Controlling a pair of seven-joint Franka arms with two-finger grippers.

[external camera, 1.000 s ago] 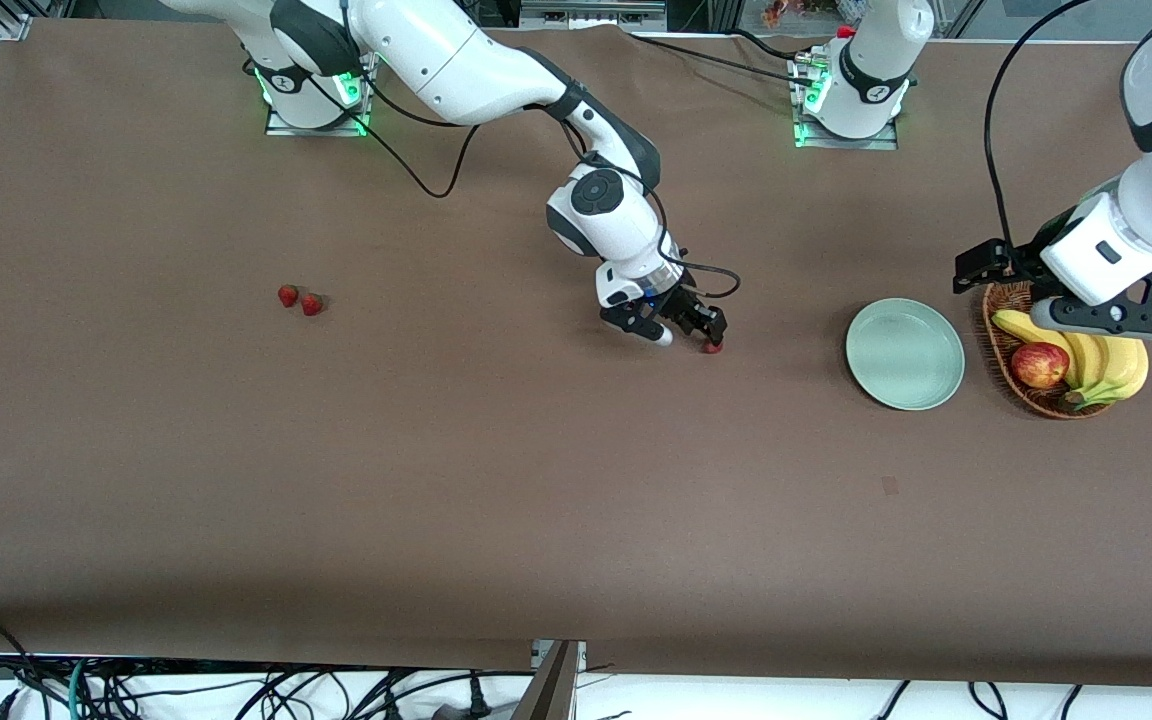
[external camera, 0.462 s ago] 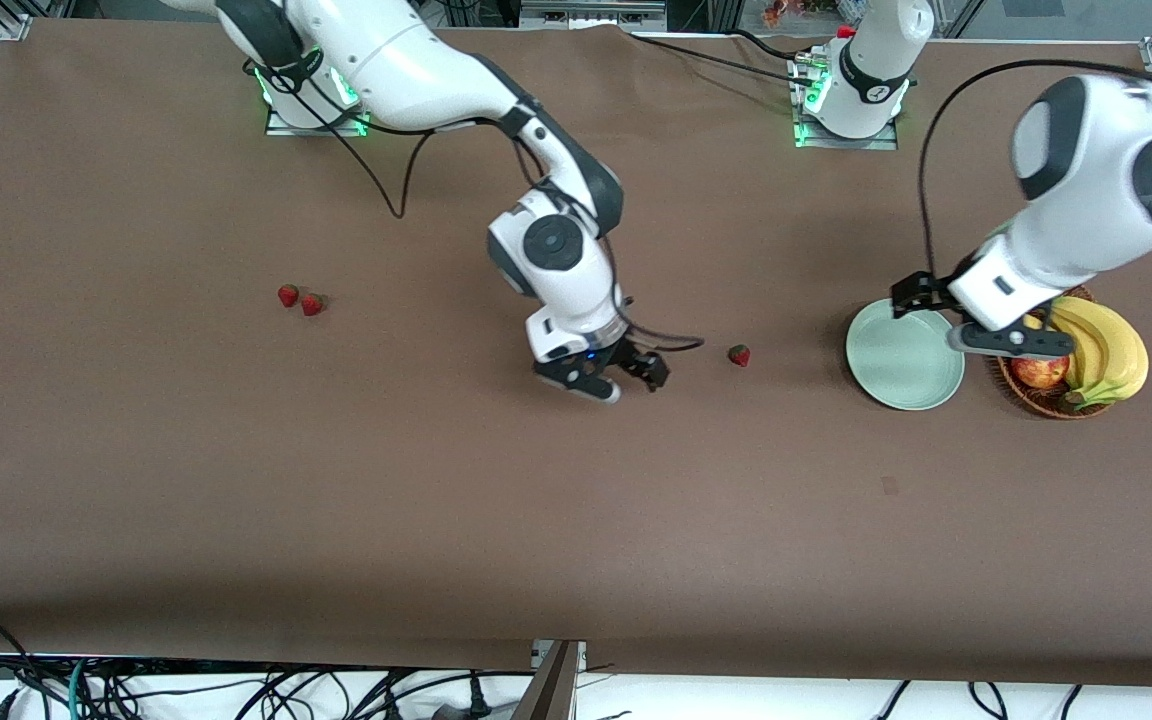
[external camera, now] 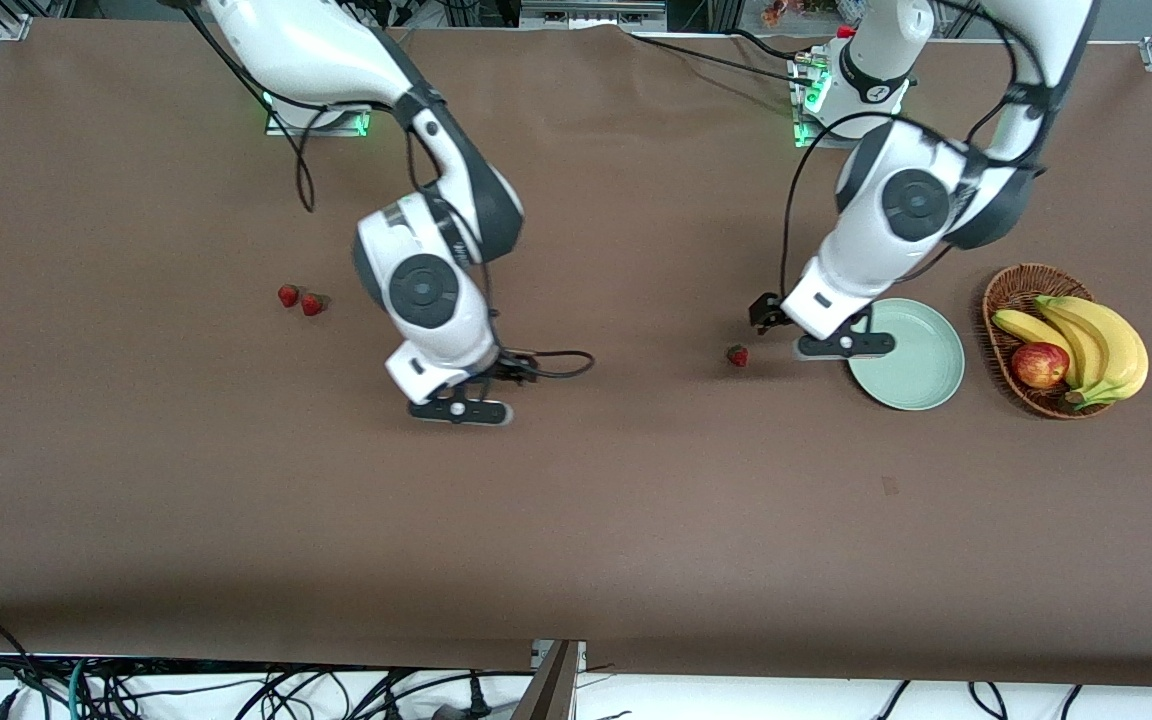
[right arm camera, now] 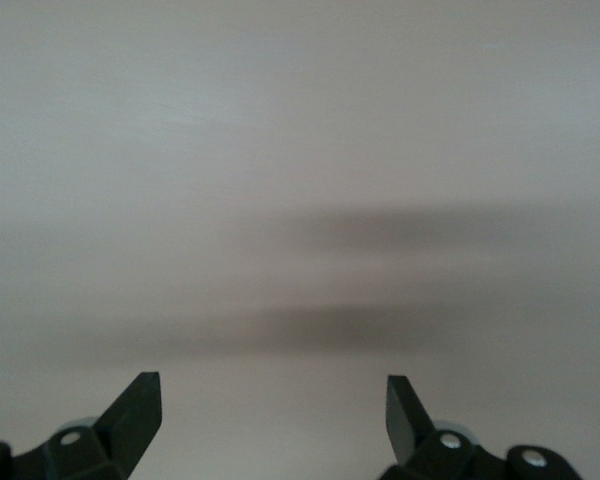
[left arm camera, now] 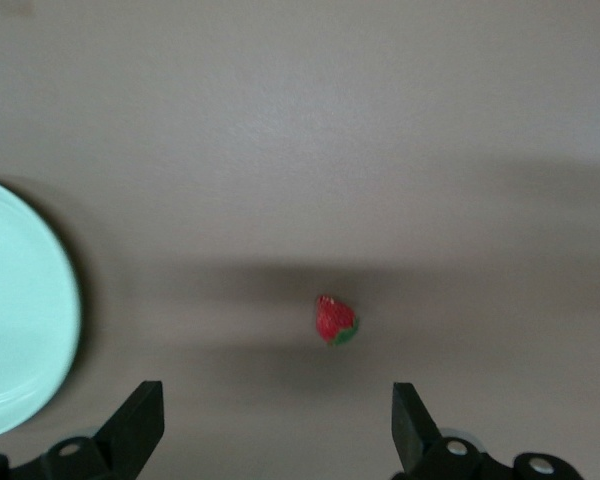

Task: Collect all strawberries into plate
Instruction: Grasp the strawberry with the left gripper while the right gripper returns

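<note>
One strawberry lies alone on the brown table just beside the mint-green plate, on the side toward the right arm's end; the other two strawberries sit close together well toward that end. The left gripper hangs over the table near the lone berry and the plate's rim, its jaws released and holding nothing. The right gripper hangs over bare table between the pair and the lone berry, jaws also spread and holding nothing.
</note>
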